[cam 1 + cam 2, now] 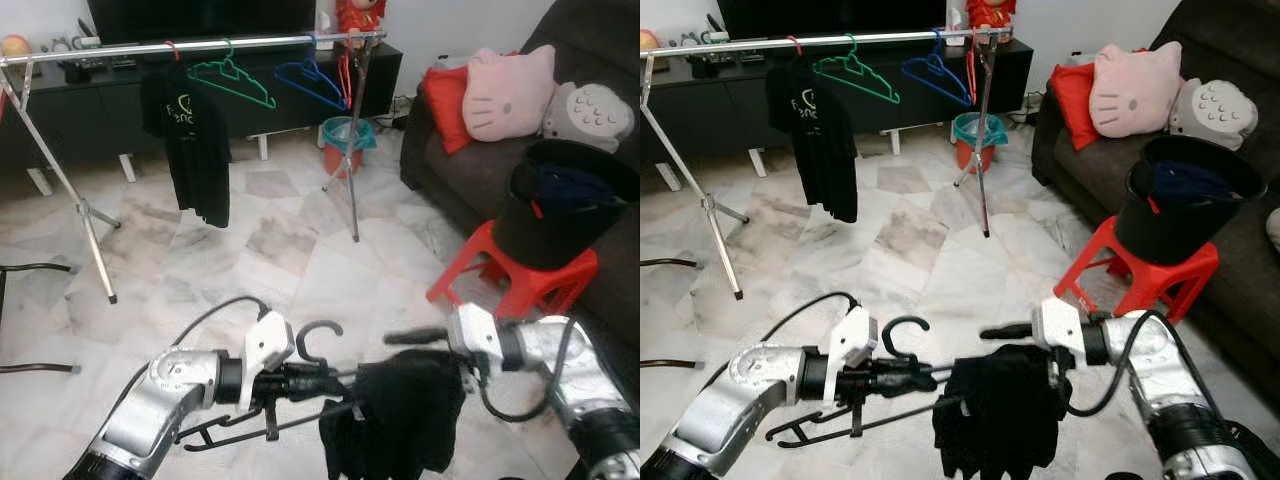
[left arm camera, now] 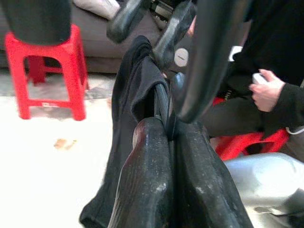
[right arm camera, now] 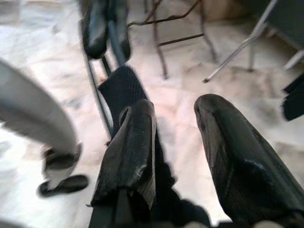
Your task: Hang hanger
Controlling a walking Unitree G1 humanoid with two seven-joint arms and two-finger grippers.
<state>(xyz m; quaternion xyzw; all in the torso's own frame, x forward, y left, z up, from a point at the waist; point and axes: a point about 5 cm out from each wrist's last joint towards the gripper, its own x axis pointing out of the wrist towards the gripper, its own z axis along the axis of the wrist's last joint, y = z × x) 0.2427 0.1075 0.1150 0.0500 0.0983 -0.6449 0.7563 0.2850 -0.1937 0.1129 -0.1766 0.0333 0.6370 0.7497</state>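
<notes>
- Left eye view: well short of the clothes rail [image 1: 200,45], low above the floor, the left end effector [image 1: 330,383] pinches the neck of a black hanger [image 1: 318,340]. A black garment [image 1: 395,415] hangs from it, well short of the red stool [image 1: 520,280].
- Right eye view: the right end effector [image 1: 1025,345] sits at the garment's top edge, well short of the stool.
- Left wrist view: the fingers [image 2: 147,175] are pressed together on the hanger wire; a person's hand [image 2: 266,92] is beyond the garment.
- Right wrist view: the fingers [image 3: 128,152] are spread, one lying against the garment.
</notes>
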